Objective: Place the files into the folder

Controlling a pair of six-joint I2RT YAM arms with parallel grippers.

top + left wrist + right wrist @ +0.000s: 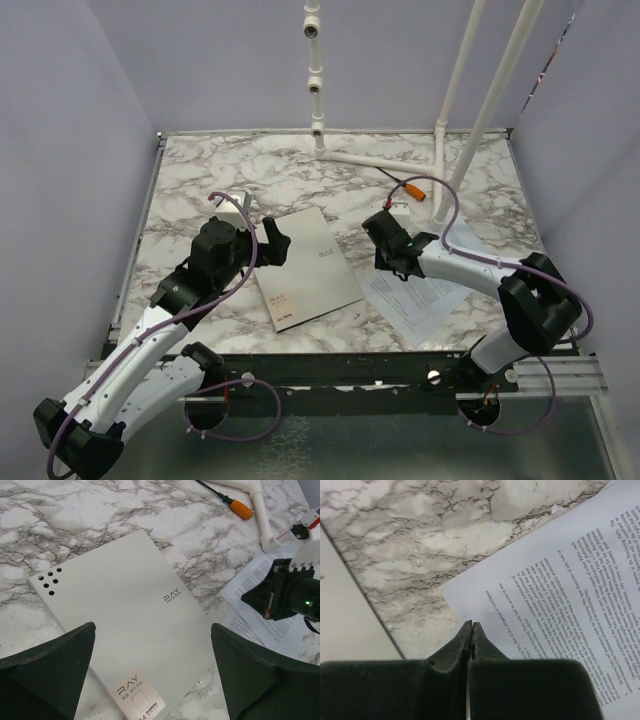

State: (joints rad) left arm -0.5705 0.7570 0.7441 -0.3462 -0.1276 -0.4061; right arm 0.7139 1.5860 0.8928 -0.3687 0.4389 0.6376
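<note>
The folder [305, 268] lies closed on the marble table, grey-beige cover up, with a pale pink-beige printed label near its front corner. It also shows in the left wrist view [125, 615] and as a strip in the right wrist view [340, 615]. The files [415, 295] are loose printed white sheets lying to the right of it, seen too in the wrist views [260, 620] [555, 595]. My left gripper [272, 240] is open and empty over the folder's left edge [152, 680]. My right gripper [386, 262] is shut, its tips [471, 626] over the near corner of the top sheet, holding nothing visible.
An orange-handled tool [413, 190] lies behind the papers, also in the left wrist view [240, 509]. A white pipe frame [380, 160] stands at the back right. Grey walls close in the table's sides. A metal rail [400, 365] runs along the near edge.
</note>
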